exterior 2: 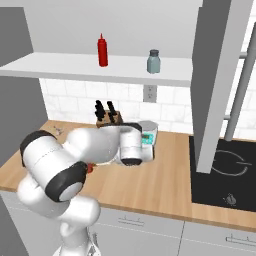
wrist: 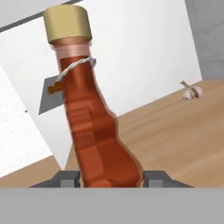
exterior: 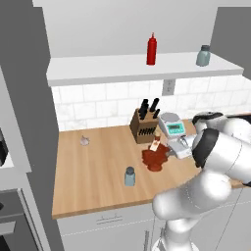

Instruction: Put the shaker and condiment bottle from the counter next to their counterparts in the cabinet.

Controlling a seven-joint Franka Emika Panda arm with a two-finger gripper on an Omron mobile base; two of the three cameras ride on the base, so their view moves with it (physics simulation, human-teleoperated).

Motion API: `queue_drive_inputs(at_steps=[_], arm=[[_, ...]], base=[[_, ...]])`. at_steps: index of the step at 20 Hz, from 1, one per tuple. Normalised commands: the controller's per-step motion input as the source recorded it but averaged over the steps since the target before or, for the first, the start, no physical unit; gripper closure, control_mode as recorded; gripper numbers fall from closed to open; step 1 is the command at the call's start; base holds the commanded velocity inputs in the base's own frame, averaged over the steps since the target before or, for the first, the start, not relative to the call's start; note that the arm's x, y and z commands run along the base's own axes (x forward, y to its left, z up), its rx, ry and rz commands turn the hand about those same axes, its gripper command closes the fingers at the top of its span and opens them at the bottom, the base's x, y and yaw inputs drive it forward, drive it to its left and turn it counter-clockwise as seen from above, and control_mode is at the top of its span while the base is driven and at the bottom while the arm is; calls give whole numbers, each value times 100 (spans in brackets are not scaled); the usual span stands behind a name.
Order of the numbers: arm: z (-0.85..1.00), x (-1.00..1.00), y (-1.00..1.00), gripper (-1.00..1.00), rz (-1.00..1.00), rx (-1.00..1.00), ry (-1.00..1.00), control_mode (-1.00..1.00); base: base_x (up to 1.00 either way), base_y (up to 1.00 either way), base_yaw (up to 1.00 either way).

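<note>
- Squat dark red-brown ribbed condiment bottle [wrist: 94,131] with tan cork top and a small neck tag sits between the two dark fingertips [wrist: 70,178] in the hand view; both tips press its lower body.
- Gripper [exterior: 169,150]: clamped on the condiment bottle, which looks tilted above the light-brown wooden counter [exterior: 98,169], just in front of the wooden knife block [exterior: 145,126].
- Small pale blue-grey shaker [exterior: 129,176] with dark grey cap stands upright on the counter, nearer the front edge, apart from the bottle.
- Pale grey cabinet shelf [exterior: 98,68] above holds a slim bright red squeeze bottle [exterior: 151,49] and, well to its right, a greenish-grey shaker [exterior: 203,55].
- Grey kitchen scale [exterior: 171,124] beside the knife block.
- Garlic bulb [exterior: 85,141] lies at the counter's left rear.
</note>
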Motion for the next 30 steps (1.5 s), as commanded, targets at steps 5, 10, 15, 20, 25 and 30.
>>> queue_drive_inputs(at_steps=[5, 10, 15, 20, 25, 30], arm=[[45, -76, 0, 100, -39, 0, 0, -100], [49, -42, -1, 100, -51, 0, 0, -100], [73, -64, 0, 100, -36, -1, -4, -100], [94, -48, 10, 100, -18, -8, -11, -100], [90, -9, 1, 100, -33, -8, -1, -100], [100, -10, 9, 100, -23, -8, -6, -100]], base=[[0, 0, 0], [0, 0, 0], [0, 0, 0], [0, 0, 0], [0, 0, 0], [0, 0, 0]])
